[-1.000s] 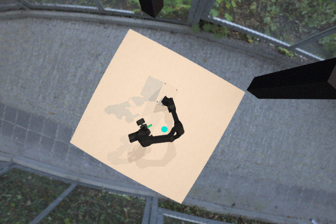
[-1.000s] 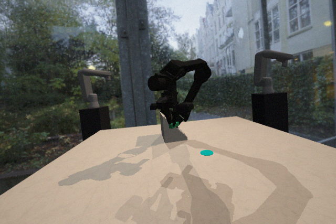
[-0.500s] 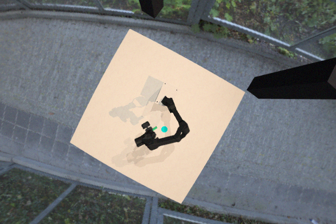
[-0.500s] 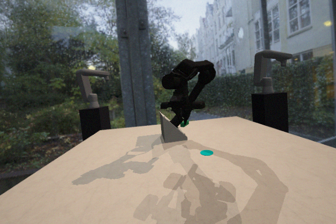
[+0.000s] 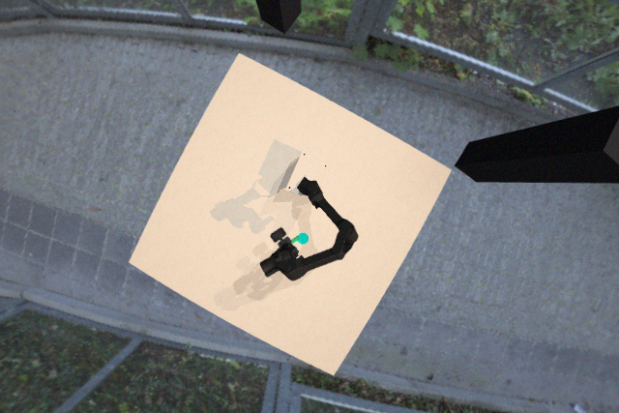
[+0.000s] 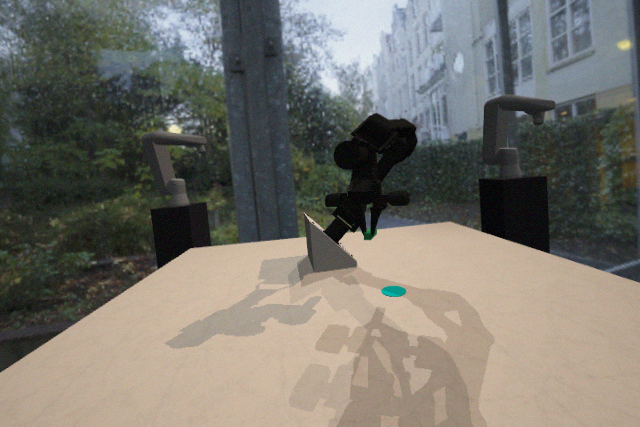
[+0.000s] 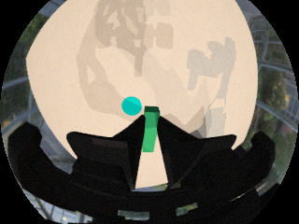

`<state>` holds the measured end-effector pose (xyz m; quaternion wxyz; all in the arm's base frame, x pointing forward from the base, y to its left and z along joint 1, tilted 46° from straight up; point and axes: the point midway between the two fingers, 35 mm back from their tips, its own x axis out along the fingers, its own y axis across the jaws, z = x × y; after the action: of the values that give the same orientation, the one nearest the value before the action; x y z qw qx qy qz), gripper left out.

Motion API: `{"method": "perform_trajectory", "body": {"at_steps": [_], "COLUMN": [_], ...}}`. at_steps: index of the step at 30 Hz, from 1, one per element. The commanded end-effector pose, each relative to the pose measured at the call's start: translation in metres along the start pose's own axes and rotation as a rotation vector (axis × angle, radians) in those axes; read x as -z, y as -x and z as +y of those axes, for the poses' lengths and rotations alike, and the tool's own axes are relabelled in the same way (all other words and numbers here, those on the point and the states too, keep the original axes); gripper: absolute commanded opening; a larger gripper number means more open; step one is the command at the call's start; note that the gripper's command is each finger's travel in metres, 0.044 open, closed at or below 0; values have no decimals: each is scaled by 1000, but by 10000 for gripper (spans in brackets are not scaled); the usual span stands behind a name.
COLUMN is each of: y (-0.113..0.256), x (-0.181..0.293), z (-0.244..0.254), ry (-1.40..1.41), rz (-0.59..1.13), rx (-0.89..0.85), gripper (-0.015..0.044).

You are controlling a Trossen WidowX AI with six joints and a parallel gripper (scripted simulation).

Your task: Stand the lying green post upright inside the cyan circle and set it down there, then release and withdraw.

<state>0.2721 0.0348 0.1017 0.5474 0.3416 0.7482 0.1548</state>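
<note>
The gripper (image 6: 369, 231) (image 7: 150, 119) is shut on the green post (image 5: 295, 239) (image 6: 369, 235) (image 7: 149, 140) and points down. The post is held in the air above the table, roughly level rather than upright. Its end sticks out past the fingertips towards the circle in the top view. The cyan circle (image 5: 303, 238) (image 6: 393, 291) (image 7: 131, 105) lies flat on the table with nothing standing on it. In the wrist view it shows just left of the post's far end. Part of the post is hidden by the fingers and wrist in the top view.
A grey wedge-shaped mount (image 5: 288, 177) (image 6: 328, 252) stands at the arm's base. The black arm (image 5: 346, 236) bends around one side of the circle. Two black pedestals (image 6: 180, 228) (image 6: 513, 210) with grey camera arms stand beyond the table. Shadows of the arm fall across the table (image 5: 390, 189).
</note>
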Motion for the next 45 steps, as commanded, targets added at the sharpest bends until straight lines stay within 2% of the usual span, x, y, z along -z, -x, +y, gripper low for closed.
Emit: {"method": "perform_trajectory", "body": {"at_steps": [1, 16, 45], "y": [0, -3, -19], "x": [9, 42, 53], "z": [10, 40, 31], "ry": [12, 71, 101], "rz": [-1, 12, -39], "rx": [-9, -23, 144], "gripper": [23, 23, 23]}}
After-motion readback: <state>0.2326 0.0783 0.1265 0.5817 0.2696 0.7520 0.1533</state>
